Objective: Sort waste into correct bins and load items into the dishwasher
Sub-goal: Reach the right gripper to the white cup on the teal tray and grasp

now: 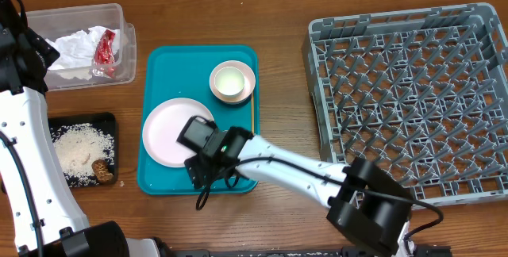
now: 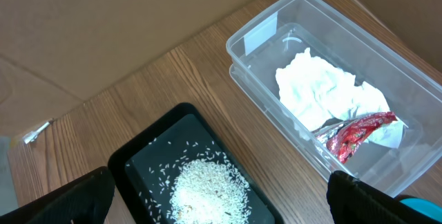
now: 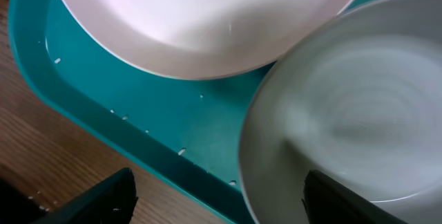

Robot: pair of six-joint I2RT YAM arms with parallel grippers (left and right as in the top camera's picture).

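Light grey bowl (image 3: 345, 99) sat at the near edge of the teal serving tray (image 3: 138, 106), with the right pincer (image 3: 219, 182) spread over its rim, one finger above the bowl's inside and the other outside it. Whether either finger touched the bowl could not be told. The left pincer (image 2: 221, 182) hung wide apart and empty above the black tray (image 2: 138, 162) of rice. The bowl looked smooth, pale and bare inside, close against the pale pink plate (image 3: 207, 16). Stray white crumbs dotted the teal tray. On the brown wooden table (image 1: 278, 19), the grey dish rack (image 1: 405, 90) stood to one side, and the clear tub (image 1: 123, 19) held a crumpled napkin (image 1: 75, 47) and a red wrapper (image 1: 105, 47).
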